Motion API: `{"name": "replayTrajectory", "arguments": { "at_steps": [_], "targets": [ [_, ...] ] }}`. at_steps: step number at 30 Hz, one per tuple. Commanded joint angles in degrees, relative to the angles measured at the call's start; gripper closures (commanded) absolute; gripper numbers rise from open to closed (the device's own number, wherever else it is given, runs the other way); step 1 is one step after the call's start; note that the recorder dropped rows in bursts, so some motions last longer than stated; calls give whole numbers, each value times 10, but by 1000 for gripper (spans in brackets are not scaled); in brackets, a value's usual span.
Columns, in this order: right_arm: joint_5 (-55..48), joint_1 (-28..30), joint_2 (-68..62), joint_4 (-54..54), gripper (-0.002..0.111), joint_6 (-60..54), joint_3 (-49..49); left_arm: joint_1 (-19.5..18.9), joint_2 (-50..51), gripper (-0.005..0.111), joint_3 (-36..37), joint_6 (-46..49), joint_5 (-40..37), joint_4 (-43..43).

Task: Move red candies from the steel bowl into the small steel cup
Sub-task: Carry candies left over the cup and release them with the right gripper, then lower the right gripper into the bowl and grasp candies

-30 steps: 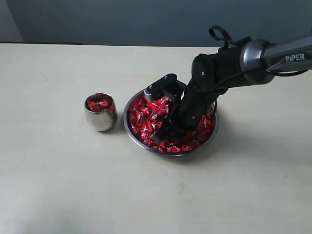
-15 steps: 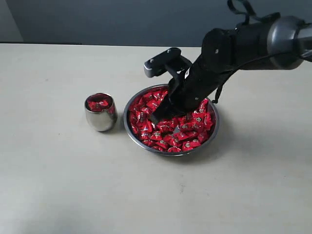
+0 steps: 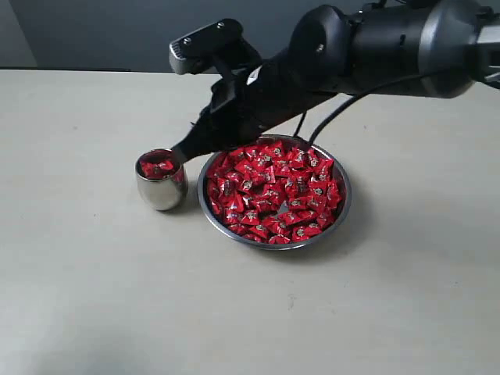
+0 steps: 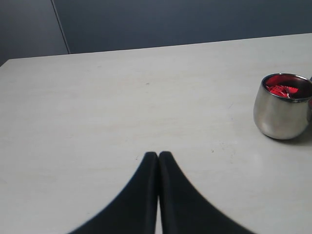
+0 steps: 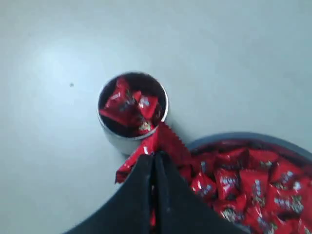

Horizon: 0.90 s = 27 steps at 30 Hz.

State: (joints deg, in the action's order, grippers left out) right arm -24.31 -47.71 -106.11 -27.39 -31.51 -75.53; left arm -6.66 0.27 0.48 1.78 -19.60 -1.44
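- While looking down from the right wrist, finds the right claw (image 5: 153, 158), two black tapered fingers, pinched shut on a single red candy (image 5: 161, 141) in crinkled shiny foil, hanging at the edge of the small rounded cup of mirror-polished steel (image 5: 113, 138); cannot tell whether wrapper and rim touch.
- Sees a few more red candies (image 5: 127, 105) lying inside that cup.
- Places the wide shallow bowl of shiny steel (image 3: 347, 205), thin-rimmed and round, just beside the cup on the tabletop (image 3: 94, 297), apart from it, heaped with foil-wrapped candies, each with a small pale mark.
- Finds the left claw (image 4: 158, 155) closed too, smooth black fingers pressed flat together, nothing gripped.
- Reads the tabletop as pale, matt and flat with faint specks; behind it, a dark blue-grey wall (image 4: 170, 24).
- Gets the whole bowl and the glossy black-and-grey right arm (image 3: 375, 47) stretched over it only from the exterior view, where the pinched candy cannot be made out.
- Gets the cup side-on, tapering toward its base, from the left wrist and the exterior view.
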Motion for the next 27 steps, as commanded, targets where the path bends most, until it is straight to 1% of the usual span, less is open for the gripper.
{"name": "replayTrajectory", "arguments": {
  "at_steps": [1,9,11,13,16,17,18,19,20,24,26,27],
  "targets": [
    [-7,-16,-58,-2,108,-4,-63,5,-3,106,-5,-1,3,-1],
    [-41,-26,-160,2,108,-4,-165,5,-3,106,-5,-1,3,-1],
    [-51,-26,-175,4,105,-4,-182,5,-3,106,-5,-1,3,-1],
    [-63,-26,-188,4,92,-4,-195,5,-3,106,-5,-1,3,-1],
    [-73,-26,-192,7,62,-4,-202,5,-3,106,-5,-1,3,-1],
    [-73,-26,-188,8,58,-4,-202,5,-3,106,-5,-1,3,-1],
    [-73,-26,-182,17,57,-4,-202,5,-3,106,-5,-1,3,-1],
    [-73,-26,-175,24,58,0,-202,5,-3,106,-5,-1,3,-1],
    [-75,-26,-167,38,62,11,-202,5,-3,106,-5,-1,3,-1],
    [-113,-22,-125,112,83,75,-202,5,-3,106,-5,-1,3,-1],
    [-146,-16,-104,159,89,117,-202,5,-3,106,-5,-1,3,-1],
    [-161,-13,-95,181,89,141,-201,5,-3,106,-5,-1,3,-1]
  ]
}}
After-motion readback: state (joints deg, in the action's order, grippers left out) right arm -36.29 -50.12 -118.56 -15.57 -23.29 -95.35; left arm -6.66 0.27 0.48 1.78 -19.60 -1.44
